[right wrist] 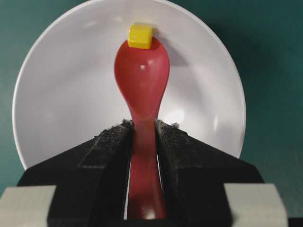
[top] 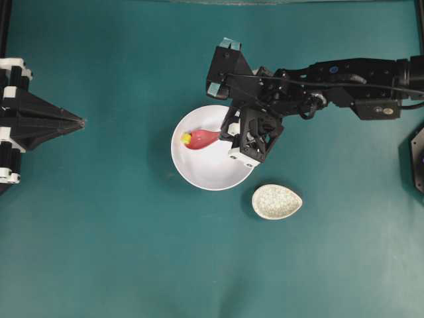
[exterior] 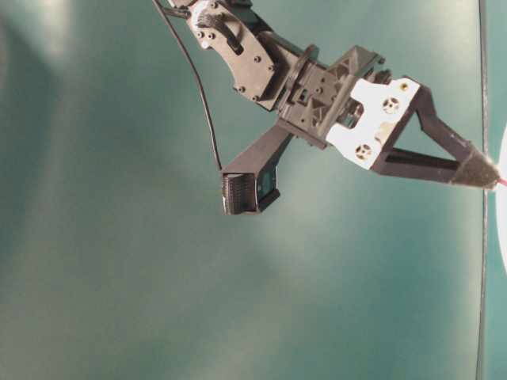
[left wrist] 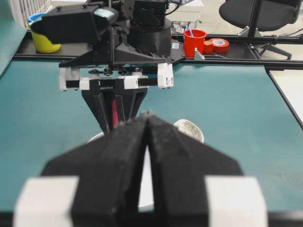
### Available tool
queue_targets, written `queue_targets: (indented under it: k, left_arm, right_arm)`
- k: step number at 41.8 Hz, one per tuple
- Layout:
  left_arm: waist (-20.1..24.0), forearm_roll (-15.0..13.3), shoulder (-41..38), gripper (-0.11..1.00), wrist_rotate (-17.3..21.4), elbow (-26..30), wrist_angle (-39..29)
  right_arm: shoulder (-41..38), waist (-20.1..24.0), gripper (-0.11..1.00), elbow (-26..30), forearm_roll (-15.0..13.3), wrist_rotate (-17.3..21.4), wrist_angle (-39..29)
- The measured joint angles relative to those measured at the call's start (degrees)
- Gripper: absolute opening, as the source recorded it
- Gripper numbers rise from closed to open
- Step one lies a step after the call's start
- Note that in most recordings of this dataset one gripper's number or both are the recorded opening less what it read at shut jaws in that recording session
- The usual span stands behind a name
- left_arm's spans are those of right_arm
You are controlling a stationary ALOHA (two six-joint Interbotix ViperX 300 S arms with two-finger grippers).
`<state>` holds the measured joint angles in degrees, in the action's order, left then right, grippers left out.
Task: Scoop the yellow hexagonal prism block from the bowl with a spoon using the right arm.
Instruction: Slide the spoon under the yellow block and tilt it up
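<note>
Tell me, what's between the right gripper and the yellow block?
The spoon, held by the right gripper, bridges that stretch; its scoop tip meets the block, in the right wrist view.

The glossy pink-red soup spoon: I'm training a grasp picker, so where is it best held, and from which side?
By its short straight handle, as the right pincer does now: the glossy pink-red soup spoon is narrow there, so both fingers clamp it, coming from the end opposite its scoop.

black right arm (top: 344,83) with white fittings, a thin black cable, pointed gripper (top: 233,138) (fuzzy-padded fingers).
</note>
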<state>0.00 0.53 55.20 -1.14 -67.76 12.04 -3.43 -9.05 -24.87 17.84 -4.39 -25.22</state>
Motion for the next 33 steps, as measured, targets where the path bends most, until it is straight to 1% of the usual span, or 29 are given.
queue_targets:
  k: [22, 28, 33]
  left_arm:
    - [0.0, -0.1, -0.1, 0.00, 0.1, 0.0, 0.0]
    - [0.0, 0.0, 0.0, 0.00, 0.1, 0.0, 0.0]
    - [0.0, -0.1, 0.0, 0.00, 0.1, 0.0, 0.0]
  right_arm:
    - [1.4, 0.2, 0.23, 0.1, 0.0, -0.4, 0.7]
    - [2.7, 0.8, 0.23, -1.1, 0.0, -0.8, 2.7]
    - [5.0, 1.7, 0.23, -3.1, 0.0, -1.7, 6.7]
